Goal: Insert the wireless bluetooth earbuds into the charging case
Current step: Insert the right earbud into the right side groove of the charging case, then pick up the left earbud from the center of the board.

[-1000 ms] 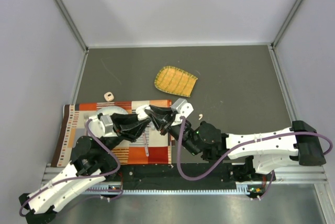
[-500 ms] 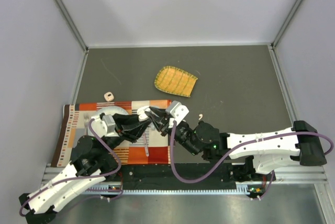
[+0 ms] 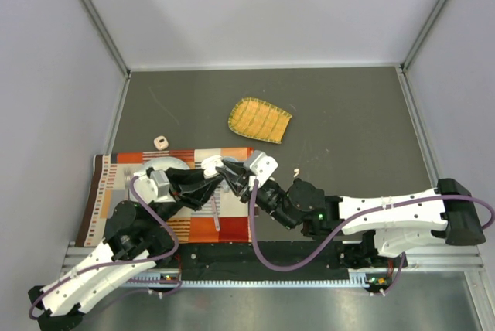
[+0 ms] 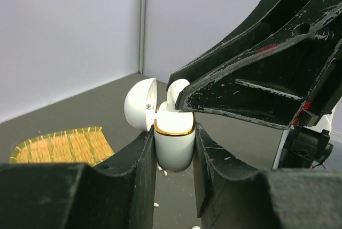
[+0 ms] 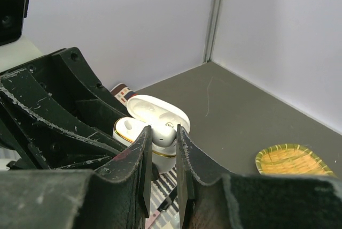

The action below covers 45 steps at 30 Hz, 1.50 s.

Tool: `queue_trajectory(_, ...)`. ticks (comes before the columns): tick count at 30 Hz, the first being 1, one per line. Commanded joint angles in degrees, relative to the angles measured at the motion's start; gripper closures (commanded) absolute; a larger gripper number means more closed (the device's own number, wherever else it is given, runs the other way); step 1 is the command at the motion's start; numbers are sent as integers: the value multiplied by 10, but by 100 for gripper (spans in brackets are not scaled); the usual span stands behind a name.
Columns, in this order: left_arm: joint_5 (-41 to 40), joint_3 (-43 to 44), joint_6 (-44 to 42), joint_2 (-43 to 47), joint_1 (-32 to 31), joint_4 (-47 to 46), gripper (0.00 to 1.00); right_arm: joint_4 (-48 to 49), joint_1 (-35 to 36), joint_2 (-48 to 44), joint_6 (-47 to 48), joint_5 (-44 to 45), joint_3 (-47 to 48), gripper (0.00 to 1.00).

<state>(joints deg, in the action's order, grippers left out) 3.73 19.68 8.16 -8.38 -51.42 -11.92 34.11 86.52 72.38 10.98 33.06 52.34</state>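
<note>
A: Where is the charging case (image 4: 174, 146)?

B: The left end effector (image 4: 172, 149) is clamped on its body, above the striped cloth (image 3: 232, 226); the lid stands open.

A: And the right end effector (image 5: 161, 138)?

B: It pinches one earbud (image 5: 162, 133) at the case's opening. Another earbud (image 3: 295, 172) lies on the bench (image 3: 348, 122), near the woven mat (image 3: 259, 120).

White arm links, black joints. Purple cables looped along both arms. Left tool (image 3: 217, 182) and right tool (image 3: 225, 174) black, paint scuffed, white scratches; red mark.
</note>
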Motion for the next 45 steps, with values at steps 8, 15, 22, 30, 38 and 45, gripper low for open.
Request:
queue_trajectory(8, -22, 10, -10, 6, 1, -46, 100, -71, 10, -10, -12, -10, 34, 72)
queue_trajectory(15, -21, 9, -8, 5, 0, -44, 100, -89, 9, -14, -36, 9, 50, 35)
queue_trajectory(22, -28, 11, -16, 12, 1, -21, 100, -39, 10, -72, -57, -4, 34, 17)
queue_trajectory(30, -32, 15, -32, 33, 1, 5, 100, -69, 8, -161, -66, 100, 22, 9)
queue_trajectory(38, -32, 30, -35, 45, 1, 32, 100, -573, -192, -162, -469, 117, 113, 3)
queue_trajectory(45, -59, 49, -43, 64, 1, 80, 100, -721, -275, -131, -605, -46, 77, 1)
